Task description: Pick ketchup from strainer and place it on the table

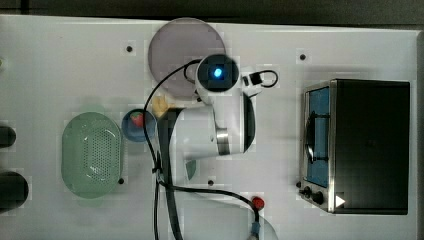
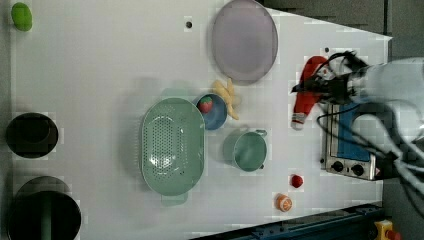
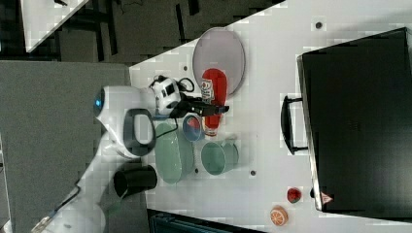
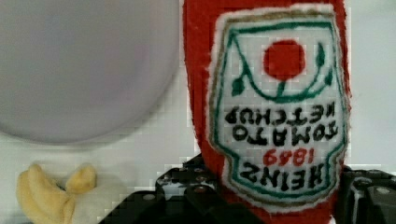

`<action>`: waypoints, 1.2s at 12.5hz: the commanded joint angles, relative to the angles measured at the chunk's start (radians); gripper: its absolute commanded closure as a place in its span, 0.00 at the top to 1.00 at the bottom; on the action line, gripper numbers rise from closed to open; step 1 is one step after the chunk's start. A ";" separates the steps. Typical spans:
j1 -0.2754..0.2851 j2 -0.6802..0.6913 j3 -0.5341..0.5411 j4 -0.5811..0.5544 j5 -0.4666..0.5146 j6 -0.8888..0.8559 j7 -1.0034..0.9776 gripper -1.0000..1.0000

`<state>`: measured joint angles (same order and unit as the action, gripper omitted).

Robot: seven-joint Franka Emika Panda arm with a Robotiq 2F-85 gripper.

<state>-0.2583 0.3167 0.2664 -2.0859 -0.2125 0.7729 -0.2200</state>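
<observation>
Ketchup (image 4: 280,116) is out of the strainer (image 2: 172,145) now. We see the strainer with nothing in it. Our gripper (image 4: 275,196) pinches the red bottle near its cap end, with one black finger (image 4: 187,186) on each side. In the left view the bottle (image 2: 307,90) lies long, between the grey plate (image 2: 245,40) and the oven (image 2: 350,145). It hangs over the table (image 2: 100,75) and does not touch it yet.

What could go wrong from here? The bottle looks soft, like cloth. We hold it near one end only, so the far end may droop or swing. If we let go while it is up high, it may bounce, roll, or flop onto the plate. The plate is just beside it in the wrist view, and so is the banana (image 4: 56,191). If we come down a bit to that side, the bottle could land on the plate's rim and not on the table.

The oven is near on the other side. A wide move could bump the bottle into it.

We think the safe way is to go down slowly over bare table, then spread the fingers only when the bottle rests flat.
</observation>
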 commanded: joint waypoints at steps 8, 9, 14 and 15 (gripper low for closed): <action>-0.043 0.055 -0.003 -0.185 0.009 0.181 -0.027 0.84; -0.043 0.042 0.000 -0.176 0.009 0.185 -0.027 0.95; -0.043 -0.103 0.014 -0.049 0.012 0.109 -0.022 1.00; -0.042 -0.126 0.015 -0.010 0.013 0.062 -0.019 1.00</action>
<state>-0.2966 0.2485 0.2666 -2.1660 -0.2061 0.8491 -0.2202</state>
